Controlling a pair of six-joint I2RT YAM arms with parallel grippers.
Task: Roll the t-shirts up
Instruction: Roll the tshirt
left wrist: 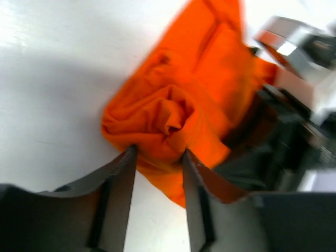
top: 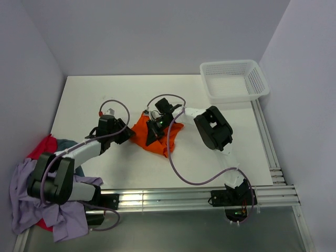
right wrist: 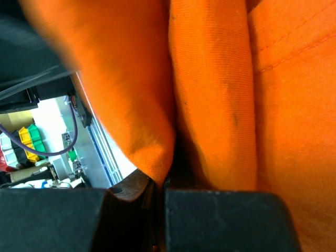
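Smack in the middle of the table (top: 105, 100) sits the orange t-shirt (top: 164, 140), crumpled, with its 9 o'clock end bunched into a loose roll. The left arm reaches out from its base at 7 o'clock, elbow bent low and forearm angled toward 1 o'clock. The left gripper (left wrist: 159, 152) is at that rolled end, jaws about halfway in, and both fingertips (left wrist: 127, 157) are still apart at the lump of orange cloth. The right arm folds back on itself (big elbow sticking up at the shirt's 3 o'clock side), with the wrist tipped down onto the top of the shirt. The right gripper (right wrist: 160, 181) is pinched tight on a fold of the same orange fabric. At 8 o'clock, hanging off the table edge, is the pile of other t-shirts (top: 31, 205) in lavender, red and grey-blue. A white basket (top: 233, 79) sits at 1 o'clock.
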